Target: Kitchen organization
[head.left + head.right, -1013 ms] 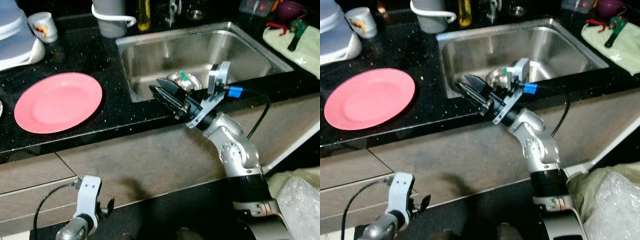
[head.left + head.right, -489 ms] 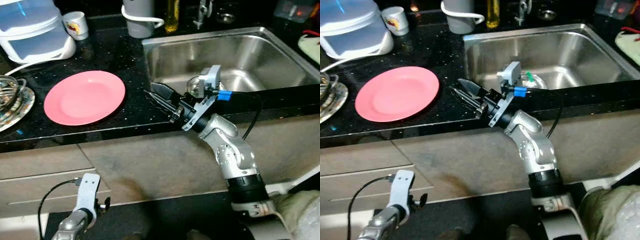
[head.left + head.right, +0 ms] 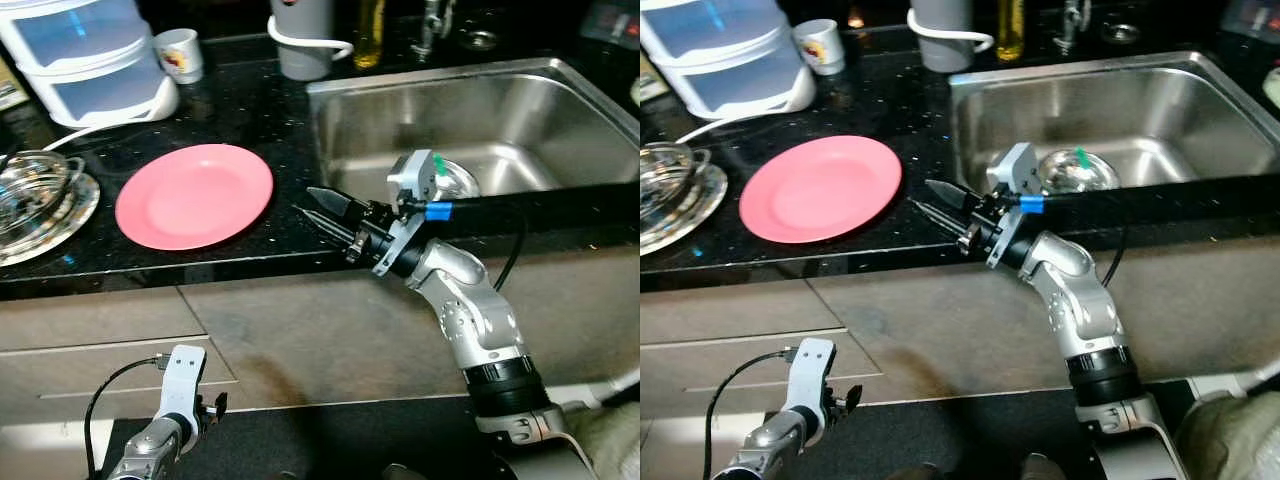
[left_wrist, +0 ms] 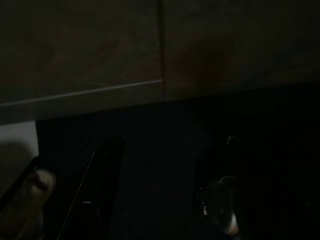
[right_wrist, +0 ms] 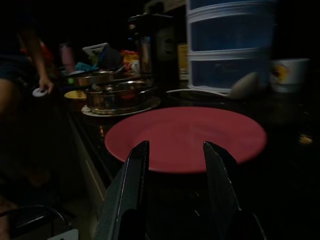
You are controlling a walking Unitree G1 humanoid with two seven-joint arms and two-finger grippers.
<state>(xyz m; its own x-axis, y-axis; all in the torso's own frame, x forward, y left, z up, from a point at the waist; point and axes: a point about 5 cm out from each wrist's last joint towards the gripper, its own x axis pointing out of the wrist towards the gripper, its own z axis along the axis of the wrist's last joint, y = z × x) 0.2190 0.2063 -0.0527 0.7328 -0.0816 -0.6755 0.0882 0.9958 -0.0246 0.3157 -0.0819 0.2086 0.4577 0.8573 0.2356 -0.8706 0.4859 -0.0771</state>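
Observation:
A round pink plate (image 3: 195,195) lies flat on the black counter (image 3: 270,120), left of the sink. My right gripper (image 3: 306,201) hovers low over the counter's front edge, just right of the plate and pointing at it. It stands open with nothing between its fingers. In the right wrist view the plate (image 5: 185,135) spreads just beyond the two black fingers (image 5: 132,170), which do not touch it. My left gripper (image 4: 160,190) hangs idle low by the cabinet front, its fingers apart in the dark.
A steel sink (image 3: 400,110) holds a steel bowl (image 3: 452,180). A plastic drawer stack (image 3: 90,50), a mug (image 3: 180,52) and a grey jug (image 3: 305,40) line the back. Steel dishes (image 3: 35,190) sit far left. A person (image 5: 25,75) stands beyond them.
The camera has turned left, shifting the whole scene right. My right gripper has moved left from the sink's front edge toward the pink plate, staying open.

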